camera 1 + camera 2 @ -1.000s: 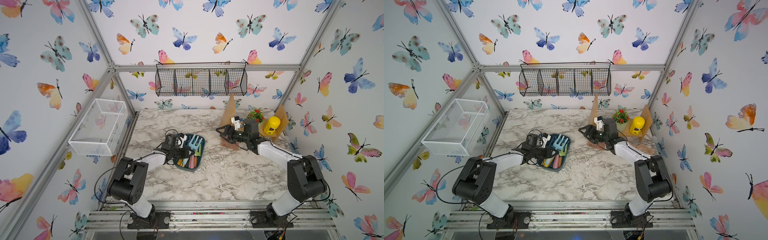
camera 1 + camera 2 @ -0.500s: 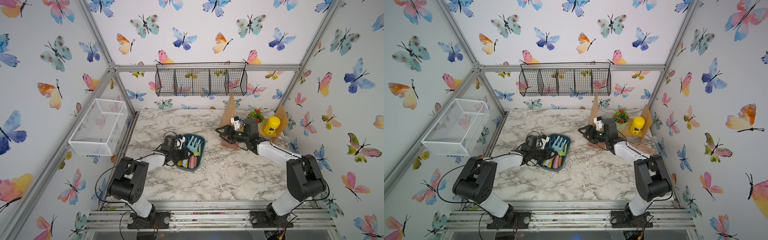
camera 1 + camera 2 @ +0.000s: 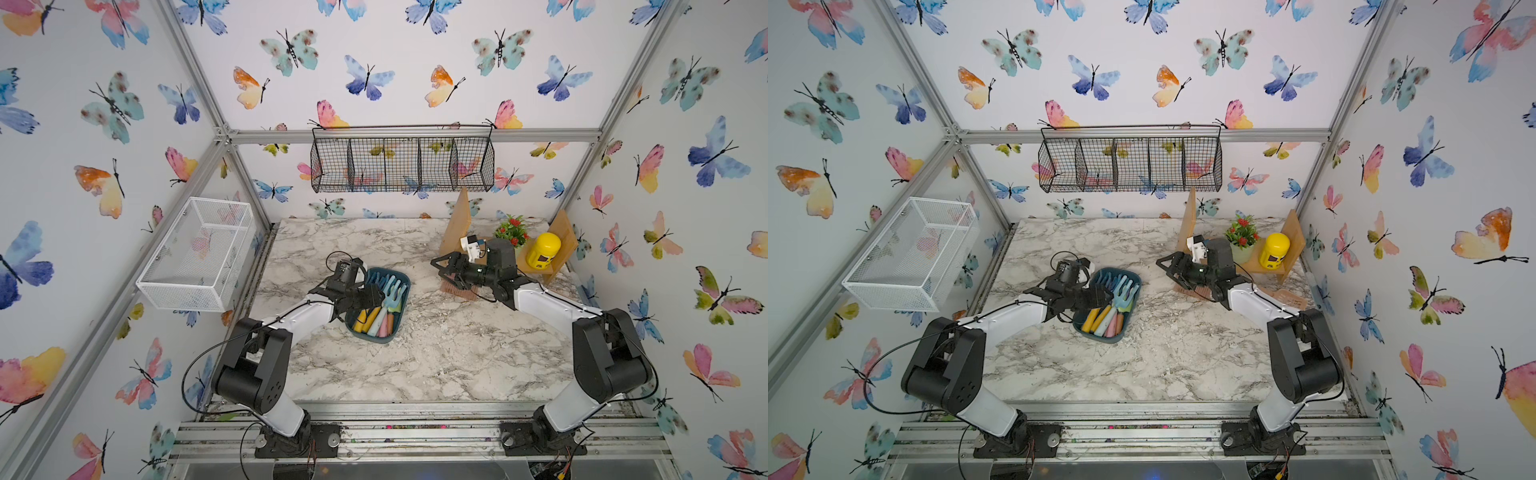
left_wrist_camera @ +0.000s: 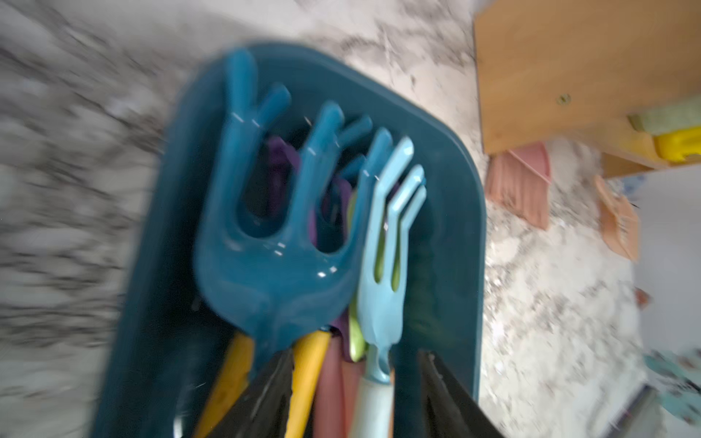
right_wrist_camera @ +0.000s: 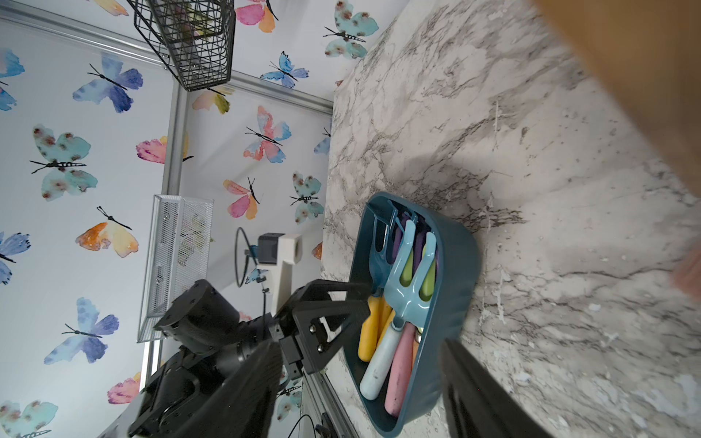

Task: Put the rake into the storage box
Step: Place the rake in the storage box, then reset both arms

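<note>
My left jaws are spread astride the white-handled light blue plastic rake (image 4: 265, 280) lying in the dark teal rectangular storage box (image 4: 455, 246); my right jaws hang spread, farther right.

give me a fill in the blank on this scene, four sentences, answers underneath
1. The dark teal rake lies in the storage box and has a ____ handle.
2. The light blue rake beside it has a ____ handle.
3. The wire basket hanging on the back wall is ____.
4. The right gripper has its jaws apart and holds ____.

Missing words: yellow; white; black; nothing
</note>
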Tool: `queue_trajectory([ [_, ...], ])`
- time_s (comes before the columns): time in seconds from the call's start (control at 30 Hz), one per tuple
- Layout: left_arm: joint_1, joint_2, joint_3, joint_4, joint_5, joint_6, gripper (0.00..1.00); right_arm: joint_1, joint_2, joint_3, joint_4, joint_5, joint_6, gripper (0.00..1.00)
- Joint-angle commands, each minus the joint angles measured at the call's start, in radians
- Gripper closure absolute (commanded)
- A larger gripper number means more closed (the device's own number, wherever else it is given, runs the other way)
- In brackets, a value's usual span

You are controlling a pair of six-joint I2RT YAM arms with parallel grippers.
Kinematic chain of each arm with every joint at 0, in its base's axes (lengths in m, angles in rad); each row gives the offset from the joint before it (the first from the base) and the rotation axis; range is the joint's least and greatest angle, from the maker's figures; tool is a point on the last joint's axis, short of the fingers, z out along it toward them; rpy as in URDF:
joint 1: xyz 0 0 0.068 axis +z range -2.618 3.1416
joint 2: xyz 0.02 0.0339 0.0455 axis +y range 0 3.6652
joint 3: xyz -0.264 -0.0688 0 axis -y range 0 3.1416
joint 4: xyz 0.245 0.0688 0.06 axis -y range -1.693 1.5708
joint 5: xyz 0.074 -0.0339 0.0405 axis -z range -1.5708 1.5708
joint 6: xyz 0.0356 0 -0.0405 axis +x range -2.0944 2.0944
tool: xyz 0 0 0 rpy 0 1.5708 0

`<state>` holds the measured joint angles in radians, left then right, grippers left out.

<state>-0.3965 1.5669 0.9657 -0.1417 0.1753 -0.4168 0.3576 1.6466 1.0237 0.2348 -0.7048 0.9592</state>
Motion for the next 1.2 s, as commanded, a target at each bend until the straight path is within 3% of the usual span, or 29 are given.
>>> queue_trajectory([
  [0.0, -0.044, -0.090, 0.054, -0.124, -0.358, 0.098, 0.43, -0.004, -0.011, 0.026, -0.122, 0.095, -0.076, 0.29],
  [0.17, -0.049, -0.195, -0.009, -0.054, -0.483, 0.134, 0.41, -0.018, -0.012, 0.091, -0.404, 0.400, -0.239, 0.29],
  [0.3, -0.028, -0.372, -0.137, 0.063, -0.727, 0.137, 0.37, -0.031, -0.073, 0.094, -0.553, 0.804, -0.351, 0.26],
  [0.37, 0.019, -0.489, -0.231, 0.159, -0.769, 0.131, 0.33, -0.031, -0.149, 0.036, -0.530, 0.994, -0.399, 0.25],
  [0.4, 0.053, -0.549, -0.281, 0.211, -0.773, 0.130, 0.04, -0.031, -0.187, 0.002, -0.504, 1.062, -0.422, 0.25],
  [0.5, 0.148, -0.660, -0.416, 0.345, -0.765, 0.135, 0.02, -0.031, -0.331, -0.162, -0.346, 1.232, -0.519, 0.23],
  [0.63, 0.201, -0.668, -0.480, 0.353, -0.845, 0.152, 0.02, -0.032, -0.492, -0.422, -0.031, 1.317, -0.695, 0.22],
  [0.73, 0.213, -0.605, -0.476, 0.315, -0.942, 0.156, 0.02, -0.032, -0.530, -0.603, 0.207, 1.361, -0.788, 0.20],
  [0.87, 0.241, -0.518, -0.452, 0.274, -1.020, 0.135, 0.02, -0.032, -0.471, -0.736, 0.439, 1.397, -0.861, 0.18],
  [1.0, 0.289, -0.538, -0.477, 0.307, -0.980, 0.109, 0.02, -0.034, -0.362, -0.827, 0.735, 1.339, -0.882, 0.17],
  [1.17, 0.339, -0.637, -0.558, 0.429, -0.905, 0.133, 0.02, -0.034, -0.190, -0.749, 0.844, 1.240, -1.021, 0.17],
])
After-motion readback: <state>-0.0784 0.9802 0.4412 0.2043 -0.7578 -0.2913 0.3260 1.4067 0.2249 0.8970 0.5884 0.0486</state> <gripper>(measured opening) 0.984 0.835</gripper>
